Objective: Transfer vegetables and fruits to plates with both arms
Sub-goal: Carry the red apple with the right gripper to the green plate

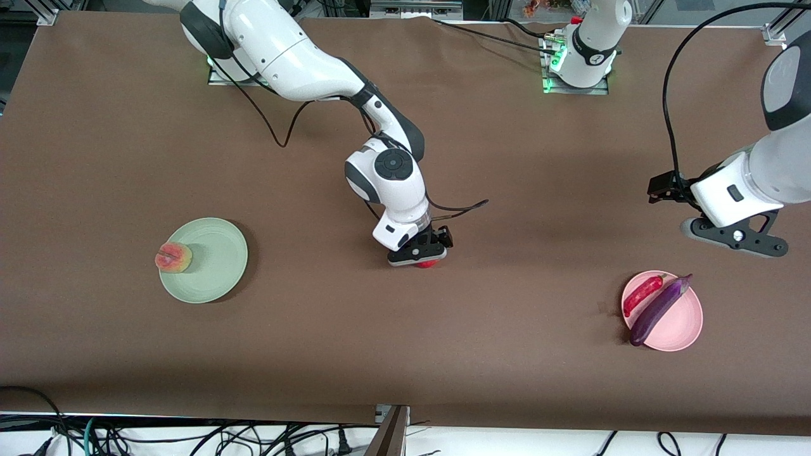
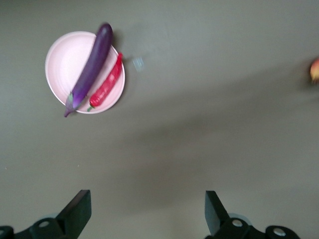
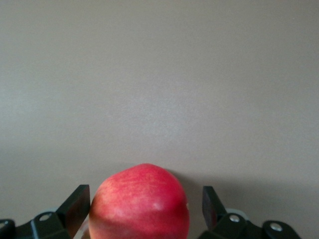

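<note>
The red apple [image 3: 142, 201], sitting mid-surface between the open fingers of the right hand [image 1: 418, 255], looks firm, smooth and round, best pinched across its widest middle; the left hand [image 1: 735, 234] moves open, high up and off to the side of the pink plate [image 1: 687, 326].

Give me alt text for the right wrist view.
A red apple sits on the brown table between the open fingers of the right gripper, one finger close against it, a gap at the other.
</note>
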Controlling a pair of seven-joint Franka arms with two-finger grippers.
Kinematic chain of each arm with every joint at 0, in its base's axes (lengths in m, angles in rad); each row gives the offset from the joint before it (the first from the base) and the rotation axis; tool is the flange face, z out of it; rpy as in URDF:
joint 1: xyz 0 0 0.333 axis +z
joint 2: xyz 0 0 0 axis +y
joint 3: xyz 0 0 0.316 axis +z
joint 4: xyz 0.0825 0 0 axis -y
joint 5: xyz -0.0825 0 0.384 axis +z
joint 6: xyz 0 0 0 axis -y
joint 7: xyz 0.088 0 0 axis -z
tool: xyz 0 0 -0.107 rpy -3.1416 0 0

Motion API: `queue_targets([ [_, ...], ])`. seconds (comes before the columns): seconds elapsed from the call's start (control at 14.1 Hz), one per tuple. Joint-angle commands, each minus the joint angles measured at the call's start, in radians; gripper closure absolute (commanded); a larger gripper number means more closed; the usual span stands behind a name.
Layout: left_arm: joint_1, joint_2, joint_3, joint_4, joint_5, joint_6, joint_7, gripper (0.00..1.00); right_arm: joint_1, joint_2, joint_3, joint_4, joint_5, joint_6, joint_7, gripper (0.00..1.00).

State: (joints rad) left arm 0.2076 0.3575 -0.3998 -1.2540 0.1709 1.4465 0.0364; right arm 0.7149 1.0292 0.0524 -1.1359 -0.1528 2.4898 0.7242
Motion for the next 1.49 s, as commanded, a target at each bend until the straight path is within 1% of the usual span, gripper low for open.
queue_targets([
  [0.0,-0.178,-0.122,0.214,-0.094,-0.001,0.111,-0.159,0.0,0.014,0.031,-0.02,0.038,-0.007,0.02,0.017,0.0],
  [0.07,-0.242,-0.185,0.307,-0.176,-0.008,0.161,-0.158,0.0,0.015,0.031,-0.02,0.038,-0.007,0.023,0.017,0.01],
  [0.14,-0.269,-0.256,0.355,-0.274,-0.092,0.198,-0.153,0.0,0.017,0.031,-0.019,0.038,-0.007,0.021,0.018,0.01],
  [0.21,-0.293,-0.326,0.415,-0.368,-0.197,0.278,-0.152,0.0,0.017,0.031,-0.019,0.036,-0.007,0.021,0.018,0.07],
  [0.28,-0.324,-0.377,0.441,-0.453,-0.212,0.346,-0.151,0.0,0.017,0.031,-0.019,0.038,-0.007,0.023,0.017,0.2],
  [0.36,-0.329,-0.396,0.441,-0.476,-0.212,0.354,-0.15,0.0,0.015,0.031,-0.019,0.036,-0.007,0.023,0.012,0.44],
  [0.43,-0.321,-0.393,0.441,-0.476,-0.212,0.351,-0.145,0.0,0.015,0.031,-0.019,0.036,-0.005,0.023,0.006,0.58],
  [0.5,-0.309,-0.387,0.441,-0.476,-0.212,0.347,-0.112,0.0,0.014,0.031,-0.019,0.036,-0.005,0.021,0.003,0.6],
  [0.64,-0.268,-0.385,0.438,-0.476,-0.212,0.322,0.039,0.0,-0.001,0.017,-0.019,0.036,-0.004,-0.002,-0.008,0.62],
  [0.71,-0.245,-0.385,0.438,-0.478,-0.212,0.304,0.093,0.0,-0.024,-0.01,-0.014,0.038,-0.001,-0.064,-0.037,0.62],
  [0.85,-0.228,-0.385,0.438,-0.482,-0.212,0.291,0.089,0.0,-0.099,-0.088,-0.008,0.027,0.027,-0.217,-0.19,0.62],
  [1.0,-0.229,-0.384,0.44,-0.479,-0.212,0.282,0.066,0.0,-0.162,-0.156,-0.009,-0.014,0.141,-0.305,-0.323,0.62],
  [1.07,-0.229,-0.379,0.438,-0.479,-0.212,0.282,0.072,0.0,-0.198,-0.19,-0.014,-0.049,0.177,-0.325,-0.388,0.62],
  [1.14,-0.232,-0.38,0.438,-0.479,-0.211,0.281,0.074,0.0,-0.234,-0.217,-0.016,-0.083,0.18,-0.341,-0.455,0.62],
  [1.28,-0.244,-0.38,0.438,-0.479,-0.211,0.281,0.076,0.0,-0.325,-0.265,-0.019,-0.139,0.182,-0.417,-0.589,0.62],
  [1.42,-0.246,-0.376,0.437,-0.478,-0.209,0.282,0.072,0.0,-0.435,-0.288,-0.019,-0.174,0.182,-0.479,-0.733,0.62],
])
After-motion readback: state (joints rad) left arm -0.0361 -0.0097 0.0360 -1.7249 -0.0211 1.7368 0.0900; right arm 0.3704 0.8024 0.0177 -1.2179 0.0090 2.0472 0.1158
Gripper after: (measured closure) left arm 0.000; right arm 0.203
